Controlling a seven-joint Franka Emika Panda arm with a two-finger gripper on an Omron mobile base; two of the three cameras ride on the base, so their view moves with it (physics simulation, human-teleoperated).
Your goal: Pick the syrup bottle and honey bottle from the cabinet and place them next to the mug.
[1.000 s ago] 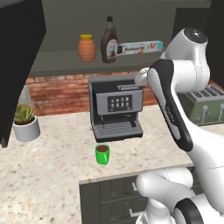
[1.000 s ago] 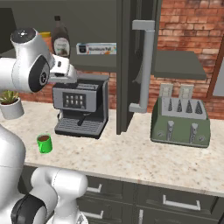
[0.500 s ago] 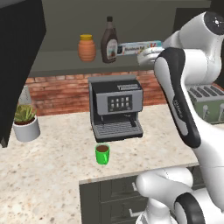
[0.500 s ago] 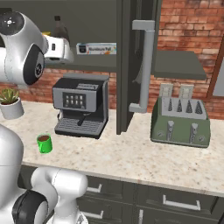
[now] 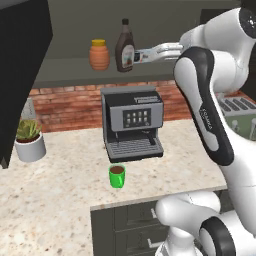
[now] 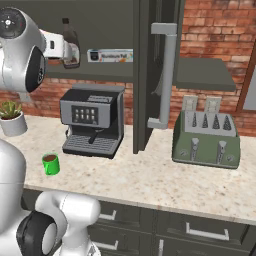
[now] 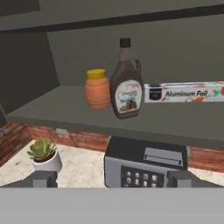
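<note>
At shelf height: claw (image 5: 137,56) wide, empty, now raised from beside the coffee machine (image 5: 132,124).
Syrup bottle (image 7: 127,83): upright on cabinet (image 7: 183,120) shelf, just ahead.
Honey bottle (image 7: 97,88): beside it.
Mug (image 5: 117,176): on counter.
Implication: grasp imminent.

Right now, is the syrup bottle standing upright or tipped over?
Upright. The syrup bottle stands on its base on the cabinet shelf, cap pointing up, beside the honey bottle.
</note>
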